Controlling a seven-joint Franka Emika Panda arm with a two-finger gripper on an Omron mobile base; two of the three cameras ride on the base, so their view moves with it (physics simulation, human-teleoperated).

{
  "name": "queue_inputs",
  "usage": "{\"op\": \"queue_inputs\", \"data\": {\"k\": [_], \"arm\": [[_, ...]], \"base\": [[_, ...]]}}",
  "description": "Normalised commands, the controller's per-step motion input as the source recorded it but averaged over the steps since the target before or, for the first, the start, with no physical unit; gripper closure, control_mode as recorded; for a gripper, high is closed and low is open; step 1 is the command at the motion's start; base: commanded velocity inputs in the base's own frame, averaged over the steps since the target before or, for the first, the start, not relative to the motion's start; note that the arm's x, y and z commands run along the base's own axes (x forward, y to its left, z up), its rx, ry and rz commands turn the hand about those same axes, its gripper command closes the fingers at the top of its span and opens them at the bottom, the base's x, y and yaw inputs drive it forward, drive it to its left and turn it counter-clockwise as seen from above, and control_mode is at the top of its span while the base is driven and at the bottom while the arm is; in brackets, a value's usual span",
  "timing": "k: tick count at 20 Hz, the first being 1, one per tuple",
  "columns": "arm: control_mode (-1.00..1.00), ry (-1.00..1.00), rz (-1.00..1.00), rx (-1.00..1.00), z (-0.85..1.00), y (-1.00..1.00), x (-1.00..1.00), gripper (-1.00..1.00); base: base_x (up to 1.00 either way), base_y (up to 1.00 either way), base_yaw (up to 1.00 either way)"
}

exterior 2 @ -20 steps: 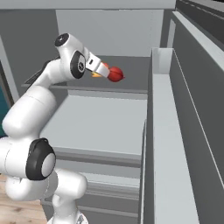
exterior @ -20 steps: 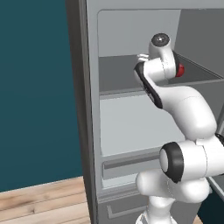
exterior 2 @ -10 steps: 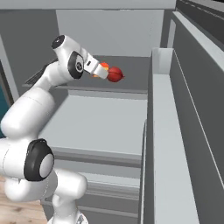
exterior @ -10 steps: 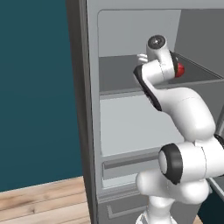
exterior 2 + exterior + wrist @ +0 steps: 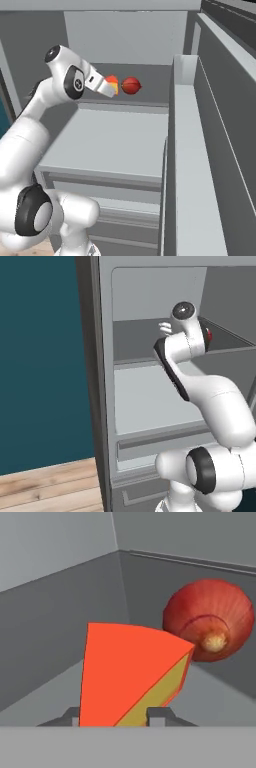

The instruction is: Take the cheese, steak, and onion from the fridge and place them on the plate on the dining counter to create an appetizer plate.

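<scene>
My gripper (image 5: 116, 714) is shut on the cheese (image 5: 125, 672), an orange-red wedge with a yellow face that stands between the two fingertips. In the right base view the cheese (image 5: 113, 84) sits at the tip of the gripper (image 5: 106, 89) over the fridge's upper shelf. Just beyond it, toward the front edge of that shelf, rests the round dark-red onion (image 5: 212, 619), also seen as a red ball (image 5: 131, 85) a short gap to the right of the cheese. The steak, the plate and the dining counter are out of view.
The fridge (image 5: 150, 401) stands open with pale grey shelves and drawers below. Its open door (image 5: 190, 165) with shelf bins runs along the right of the right base view. A teal wall and wooden floor (image 5: 45, 486) lie to the left.
The fingers have closed on the cheese, and the hand has drawn back a little from the onion with the wedge in it. The onion has stayed put.
</scene>
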Motion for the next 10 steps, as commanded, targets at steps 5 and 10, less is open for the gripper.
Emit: {"op": "queue_inputs", "data": {"k": [5, 10], "arm": [[-1.0, 0.04, 0.25, 0.0, 0.0, 0.32, -0.73, 1.0], [-1.0, 0.0, 0.37, -0.04, 0.0, 0.11, -1.0, 1.0]], "base": [[0.0, 0.0, 0.0], [0.0, 0.0, 0.0]]}}
